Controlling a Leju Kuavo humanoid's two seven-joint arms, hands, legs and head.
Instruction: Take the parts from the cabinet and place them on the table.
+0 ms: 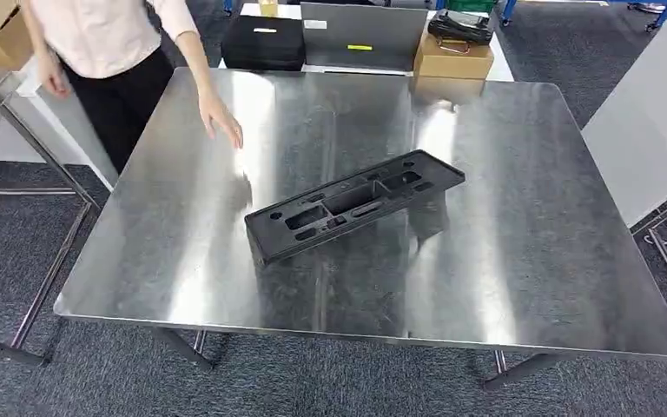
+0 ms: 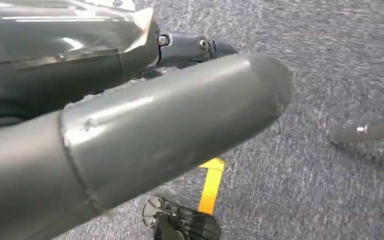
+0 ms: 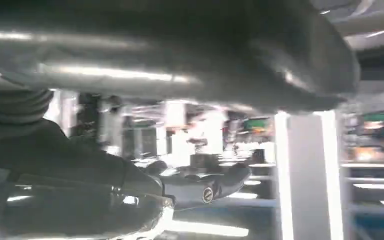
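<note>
From the head view you see the long black plastic part point(image 1: 354, 205) lying flat and slantwise mid-table point(image 1: 521, 252) on brushed steel, a person's hand point(image 1: 220, 119) nearby. Wrist views give you the smooth grey left hand point(image 2: 145, 135) over carpet point(image 2: 330, 65) and the blurred right hand point(image 3: 180, 65); whether either grips is unclear.

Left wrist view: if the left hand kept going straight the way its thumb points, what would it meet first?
Probably the grey carpet floor: the left hand points out over bare carpet. The metal table foot lies off to one side. Depth is unclear.

A matt black plastic part point(image 1: 354, 205) is laid on the glossy brushed-metal tabletop point(image 1: 521, 252); rough grey carpet point(image 1: 313, 378) is seen below.
</note>
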